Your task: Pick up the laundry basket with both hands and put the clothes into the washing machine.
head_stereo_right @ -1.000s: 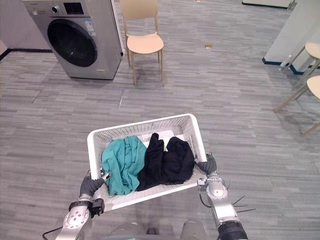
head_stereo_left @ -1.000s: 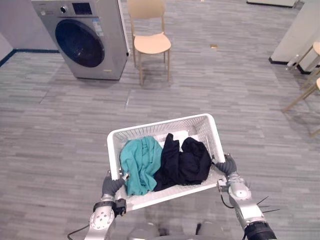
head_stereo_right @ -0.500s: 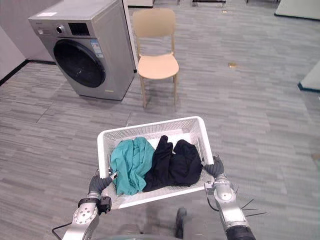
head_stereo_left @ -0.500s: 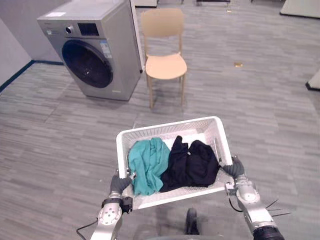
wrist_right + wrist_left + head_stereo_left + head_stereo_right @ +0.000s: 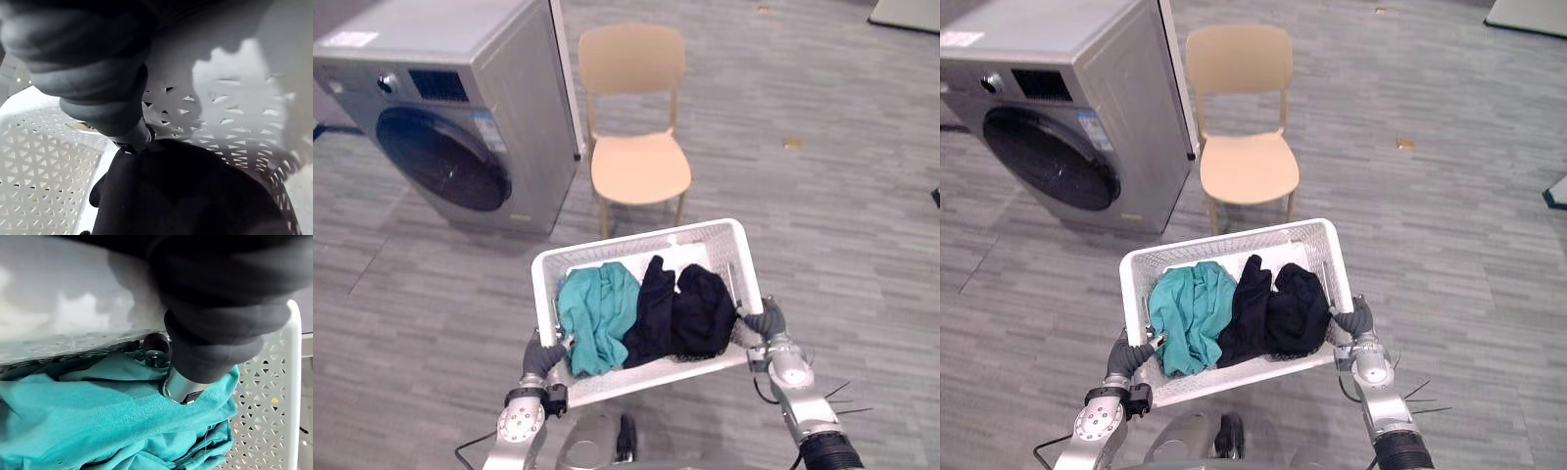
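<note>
The washing machine (image 5: 460, 117) stands big and grey at the far left, its dark round door (image 5: 445, 162) facing the room and looking closed, so by this commentator's reckoning the loading step is not yet within reach. Just beside it, to the right, a pale wooden chair (image 5: 639, 166) sits on the grey plank floor, directly beyond the load.

And the load is up. The white laundry basket (image 5: 641, 238) hangs in front of the robot, clear of the floor, slightly skewed, carried by its two short ends. That grip makes sense: one hand at each end keeps the wide tub balanced and its open top up, so nothing spills on the way.

It is a rectangular plastic tub with lattice walls and a smooth rim. Inside, a crumpled teal garment (image 5: 597, 311) lies on the left and a bunched dark garment (image 5: 683, 311) on the right, touching in the middle, both below the rim.

The left hand (image 5: 541, 356) clamps the left end, fingers (image 5: 178, 384) hooked over the rim and down onto the teal cloth. The right hand (image 5: 764, 320) mirrors it, fingers (image 5: 134, 139) curled over the right edge beside the dark cloth.
</note>
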